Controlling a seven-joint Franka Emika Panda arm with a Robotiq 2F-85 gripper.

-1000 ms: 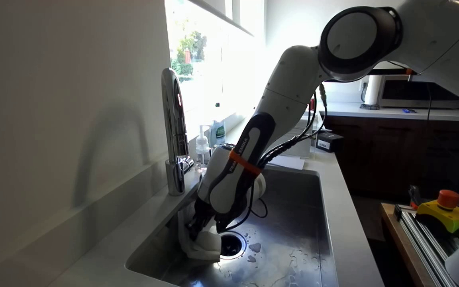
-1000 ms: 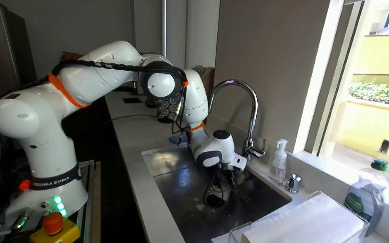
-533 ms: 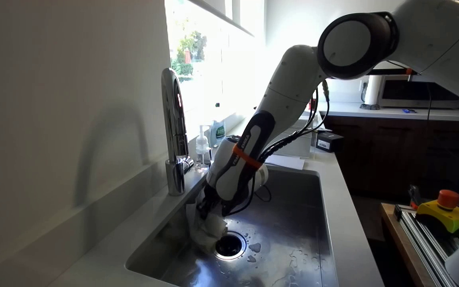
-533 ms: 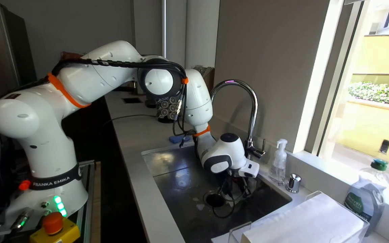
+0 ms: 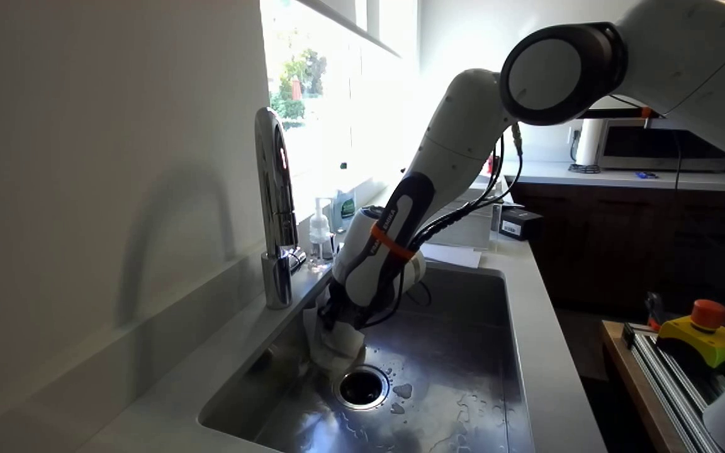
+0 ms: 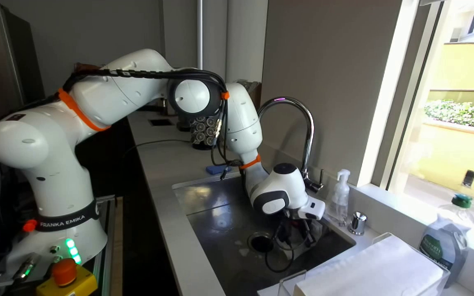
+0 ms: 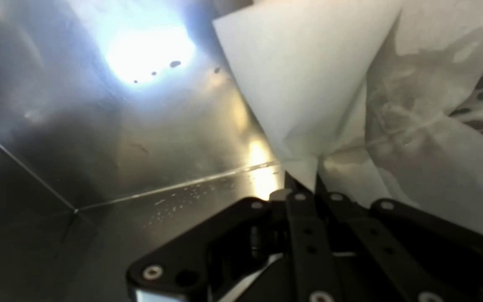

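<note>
Left of the drain (image 5: 363,388), in an exterior view, stands the faucet (image 5: 275,201); just beside the drain, the gripper (image 7: 304,187), jaws drawn together, pinches a narrow fold of white paper (image 7: 308,71); looking damp, it could tear if dragged; right of the drain lie droplets (image 5: 403,391).

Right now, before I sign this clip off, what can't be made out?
White paper, far ends: cut off by the top and right edges of the wrist view.
One sheet or several: overlapping folds hide that in the wrist view.
Grip depth in the end effector: covered by the black fingers in the wrist view.
Drain, inside: hidden by darkness in both exterior views.
Green-capped bottle, fine print: too small in both exterior views.
</note>
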